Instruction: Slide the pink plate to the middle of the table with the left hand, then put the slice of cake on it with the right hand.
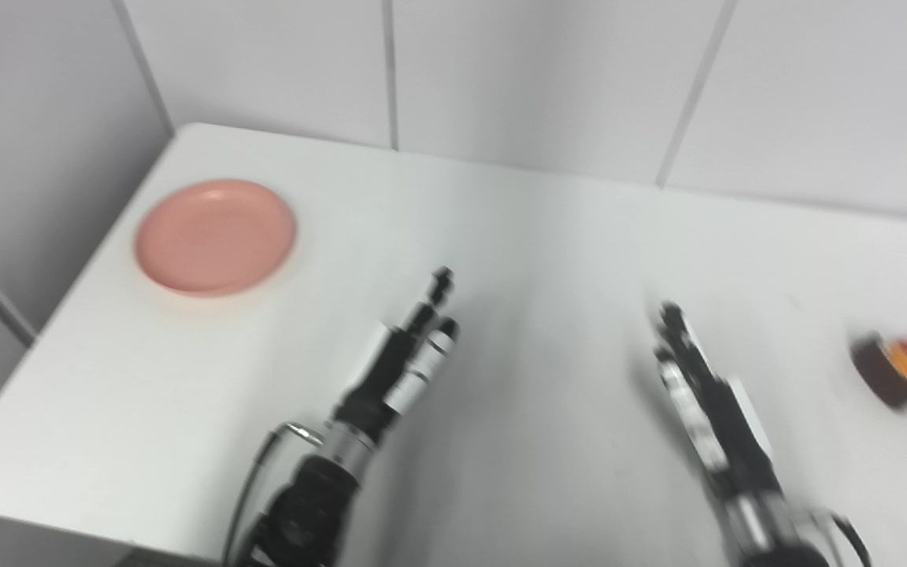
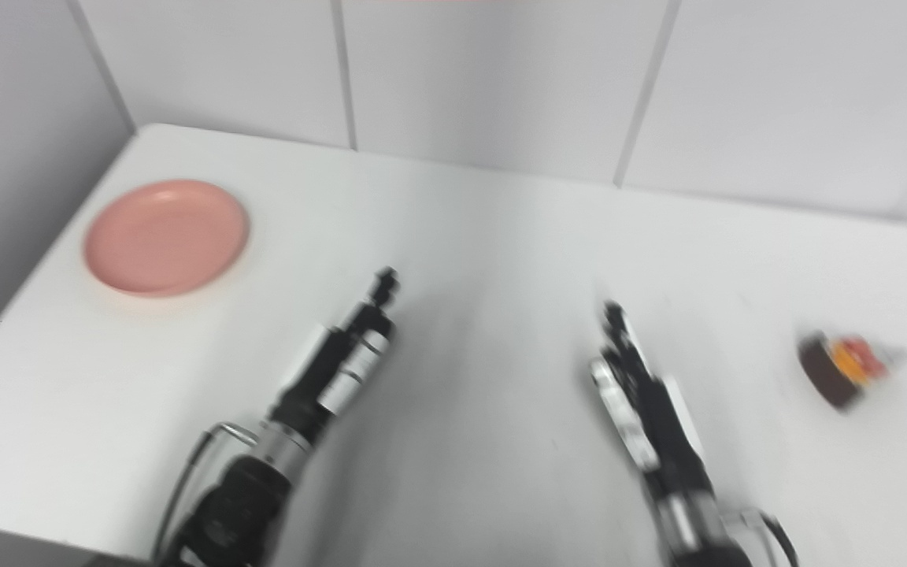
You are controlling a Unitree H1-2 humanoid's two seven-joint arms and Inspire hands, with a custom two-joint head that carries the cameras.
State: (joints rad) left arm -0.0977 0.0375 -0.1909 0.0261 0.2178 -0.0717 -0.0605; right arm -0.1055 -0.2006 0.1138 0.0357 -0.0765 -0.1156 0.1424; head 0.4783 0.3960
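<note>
Pink plate far-left on table; cake slice at right edge. Left hand & right hand both empty, fingers straight, apart from both.

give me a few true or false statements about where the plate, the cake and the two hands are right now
1. The pink plate sits near the table's far left corner. True.
2. The slice of cake lies on the plate. False: it rests on the white table at the right side.
3. The left hand touches the plate. False: bare table lies between them.
4. The right hand holds nothing. True.
5. Both hands are between plate and cake. True.
</note>
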